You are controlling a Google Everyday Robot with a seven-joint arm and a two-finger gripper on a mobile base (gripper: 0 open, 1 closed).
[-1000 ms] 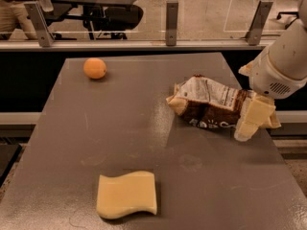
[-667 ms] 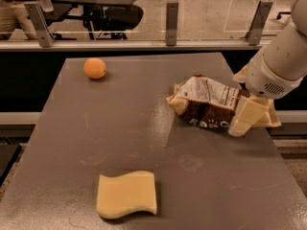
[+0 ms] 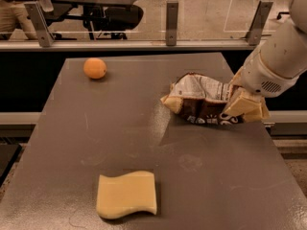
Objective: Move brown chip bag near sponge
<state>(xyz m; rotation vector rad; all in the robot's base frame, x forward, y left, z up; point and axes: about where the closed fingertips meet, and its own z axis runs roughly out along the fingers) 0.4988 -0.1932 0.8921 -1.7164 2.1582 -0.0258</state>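
The brown chip bag (image 3: 204, 102) lies crinkled on the right side of the grey table (image 3: 120, 147), white label panel facing up, tan end pointing left. The gripper (image 3: 241, 108) hangs from the white arm (image 3: 280, 56) at the right and sits over the bag's right end, hiding that end. The pale-yellow sponge (image 3: 127, 194) lies flat near the table's front edge, left of centre, well away from the bag and the gripper.
A round orange fruit (image 3: 95, 68) sits at the table's back left. A glass barrier with metal posts (image 3: 171, 17) runs behind the table. The table's right edge is just beyond the bag.
The gripper has shifted slightly left and toward the back, further over the bag's right end. The bag has shifted slightly left; the sponge and orange have stayed put.
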